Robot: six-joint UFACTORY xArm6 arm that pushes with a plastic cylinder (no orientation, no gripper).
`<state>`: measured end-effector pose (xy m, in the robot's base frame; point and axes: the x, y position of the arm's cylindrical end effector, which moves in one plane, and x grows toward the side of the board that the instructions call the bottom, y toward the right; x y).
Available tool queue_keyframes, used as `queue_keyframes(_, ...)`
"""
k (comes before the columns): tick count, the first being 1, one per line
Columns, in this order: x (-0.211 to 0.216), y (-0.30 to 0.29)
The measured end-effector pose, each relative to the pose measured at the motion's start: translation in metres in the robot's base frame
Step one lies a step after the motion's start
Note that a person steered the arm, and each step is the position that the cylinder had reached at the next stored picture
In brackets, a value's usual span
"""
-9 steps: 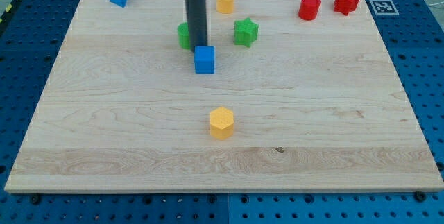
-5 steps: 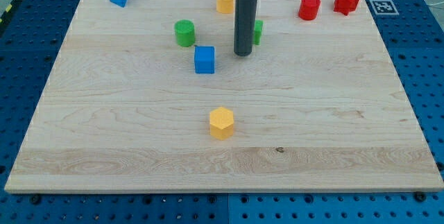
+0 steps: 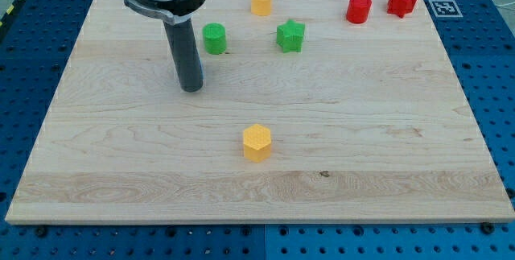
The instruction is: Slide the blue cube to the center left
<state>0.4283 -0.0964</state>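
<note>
My tip (image 3: 191, 88) rests on the wooden board (image 3: 362, 147), left of centre in the view. The dark rod (image 3: 184, 51) rises from it to the arm's head at the view's top. Only a thin sliver of the blue cube shows at the rod's right edge; the rod and the arm's head cover the spot just behind the tip. A green cylinder (image 3: 214, 39) stands just to the right of the rod, above the tip.
A green star (image 3: 290, 35) lies right of the green cylinder. A yellow block (image 3: 261, 2) sits at the top centre. A red cylinder (image 3: 359, 8) and a red star (image 3: 401, 1) sit at the top right. A yellow hexagonal block (image 3: 257, 142) lies below centre.
The rod has swung from the right of the blue cube to the left, past the cube's former place. The blue cube is now mostly hidden, and the blue block at the top left no longer shows.
</note>
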Motion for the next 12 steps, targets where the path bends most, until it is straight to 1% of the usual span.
queue_keyframes(1, 0.000, 0.039)
queue_keyframes(2, 0.000, 0.054)
queue_keyframes(5, -0.021, 0.021)
queue_keyframes(6, -0.035, 0.026)
queue_keyframes(7, -0.041, 0.026)
queue_keyframes(8, -0.039, 0.020)
queue_keyframes(10, -0.013, -0.023)
queue_keyframes(11, -0.009, -0.043)
queue_keyframes(12, -0.016, -0.036)
